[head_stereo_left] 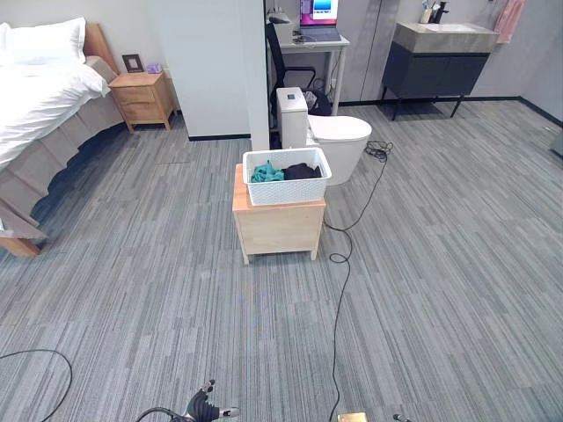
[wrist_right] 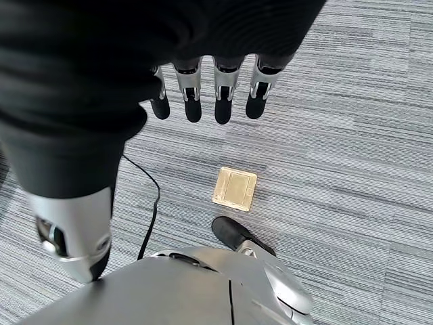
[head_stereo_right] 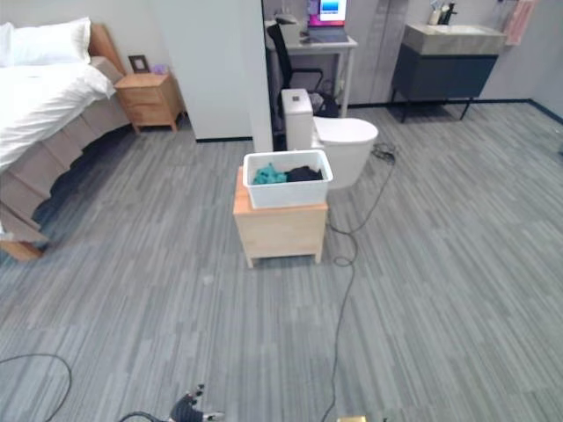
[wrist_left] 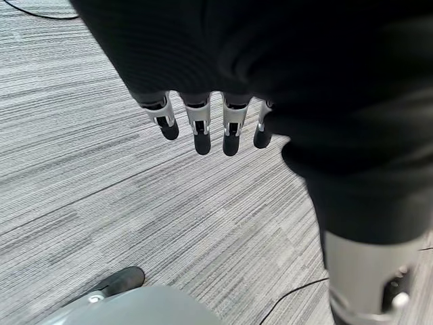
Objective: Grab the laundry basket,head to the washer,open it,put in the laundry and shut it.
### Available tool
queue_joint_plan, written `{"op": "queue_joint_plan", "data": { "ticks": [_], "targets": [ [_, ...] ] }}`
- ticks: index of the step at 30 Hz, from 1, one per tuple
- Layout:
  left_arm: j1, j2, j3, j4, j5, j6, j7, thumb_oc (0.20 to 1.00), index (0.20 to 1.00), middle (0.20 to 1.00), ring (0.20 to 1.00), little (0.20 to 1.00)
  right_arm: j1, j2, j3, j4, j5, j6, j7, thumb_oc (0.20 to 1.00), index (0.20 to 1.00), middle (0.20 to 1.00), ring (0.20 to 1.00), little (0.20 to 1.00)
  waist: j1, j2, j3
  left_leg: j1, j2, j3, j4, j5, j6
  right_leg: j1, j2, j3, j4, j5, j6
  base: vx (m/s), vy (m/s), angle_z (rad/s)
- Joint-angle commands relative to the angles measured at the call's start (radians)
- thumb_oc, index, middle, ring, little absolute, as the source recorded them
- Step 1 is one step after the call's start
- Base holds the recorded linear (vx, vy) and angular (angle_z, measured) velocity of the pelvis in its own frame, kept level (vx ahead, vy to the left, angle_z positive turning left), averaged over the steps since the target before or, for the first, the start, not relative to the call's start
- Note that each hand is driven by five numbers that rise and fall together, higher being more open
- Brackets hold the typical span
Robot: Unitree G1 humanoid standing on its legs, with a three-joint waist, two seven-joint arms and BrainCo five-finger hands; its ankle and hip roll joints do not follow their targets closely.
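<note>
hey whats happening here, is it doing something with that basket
Nothing is being handled yet. The white laundry basket, with teal and dark clothes in it, sits on a small wooden cabinet some way ahead of the robot, beside a toilet. The left hand and the right hand hang open over the grey floor, holding nothing. The basket has not been grabbed, so the robot would probably have to walk up to it first.
</note>
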Motion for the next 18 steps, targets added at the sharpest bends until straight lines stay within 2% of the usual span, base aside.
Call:
{"op": "queue_joint_plan", "data": {
  "ticks": [1,12,18],
  "targets": [
    [-0.051,-0.005,-0.039,0.003,0.014,-0.029,-0.002,1.0,1.0,1.0,1.0,1.0,-0.009,-0.007,0.039,0.06,-0.031,0.003,0.004,1.0,1.0,1.0,1.0,1.0,0.008,-0.007,0.019,-0.036,0.069,-0.048,0.0,-0.043,-0.047,0.008,-0.098,-0.017,0.01,-0.024,0.081,0.0,0.0,0.0],
    [-0.057,-0.003,-0.037,-0.002,0.019,-0.02,0.013,1.0,1.0,1.0,1.0,1.0,-0.012,-0.004,0.033,0.066,-0.021,0.006,-0.002,1.0,1.0,1.0,1.0,1.0,0.008,-0.006,0.027,-0.04,0.08,-0.059,0.0,-0.036,-0.054,0.009,-0.085,-0.017,0.01,-0.033,0.071,0.0,-0.027,0.01],
    [-0.076,-0.001,-0.045,-0.012,0.004,-0.019,0.016,1.0,1.0,1.0,1.0,1.0,-0.025,-0.019,0.022,0.058,-0.002,-0.002,-0.02,1.0,1.0,1.0,1.0,1.0,0.009,-0.004,0.05,-0.046,0.124,-0.051,0.0,-0.004,-0.08,0.007,-0.046,-0.013,0.01,-0.052,0.044,-0.02,-0.131,0.02]
  ]
}}
